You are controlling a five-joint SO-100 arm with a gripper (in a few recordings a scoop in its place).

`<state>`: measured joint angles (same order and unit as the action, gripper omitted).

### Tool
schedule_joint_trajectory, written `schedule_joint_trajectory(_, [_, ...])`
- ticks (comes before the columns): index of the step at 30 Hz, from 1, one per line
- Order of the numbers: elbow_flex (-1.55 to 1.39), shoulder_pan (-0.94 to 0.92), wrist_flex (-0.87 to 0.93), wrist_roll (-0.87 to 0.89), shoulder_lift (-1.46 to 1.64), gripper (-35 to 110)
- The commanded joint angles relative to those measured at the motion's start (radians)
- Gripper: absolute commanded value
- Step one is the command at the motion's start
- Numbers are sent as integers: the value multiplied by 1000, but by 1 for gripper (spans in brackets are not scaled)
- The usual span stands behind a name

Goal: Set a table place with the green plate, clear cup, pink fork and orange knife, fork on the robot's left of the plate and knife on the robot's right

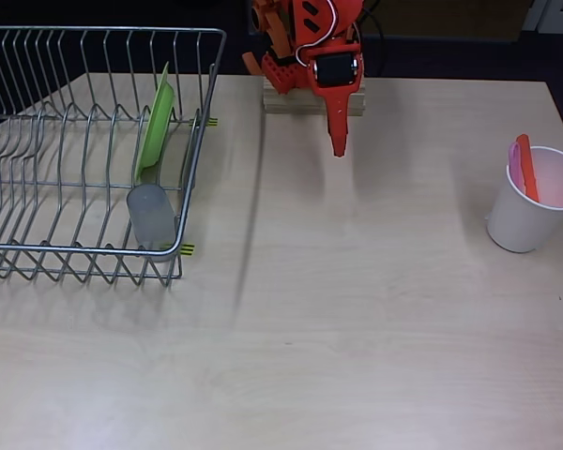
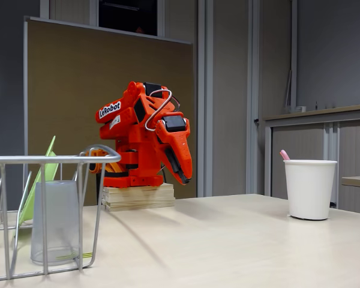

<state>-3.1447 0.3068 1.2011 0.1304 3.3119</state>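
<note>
Your round lime-green plastic plate (image 1: 156, 129) stands on edge in the wire dish rack (image 1: 38, 258) at the table's left in the overhead view, leaning among the tines near the rack's right wall. Just below it in that view, the small frosted clear cup (image 1: 151, 216) sits in the rack's near right corner; the fixed view shows what the top-down one cannot, that the cup (image 2: 55, 222) stands mouth down, with the plate's green edge (image 2: 41, 180) slanting up behind it.

Well apart, at the right edge of the pale wooden table (image 1: 357, 309), a white paper cup (image 1: 530, 202) holds the pink plastic fork (image 1: 515, 167) and the orange plastic knife (image 1: 526, 169) side by side, handles up. From the fixed view you see only the fork's pink tip (image 2: 284, 155) above the rim of that cup (image 2: 309, 189).

Your orange arm is folded on its wooden block (image 1: 313, 99), the gripper (image 1: 339, 142) pointing down toward the table, holding nothing. Its fingers appear pressed together in both views (image 2: 183, 171).
</note>
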Motion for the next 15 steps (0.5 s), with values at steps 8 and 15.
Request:
schedule_joint_trajectory(8, [3, 29, -55, 121, 11, 1])
schedule_joint_trajectory(15, [3, 28, -63, 132, 11, 0])
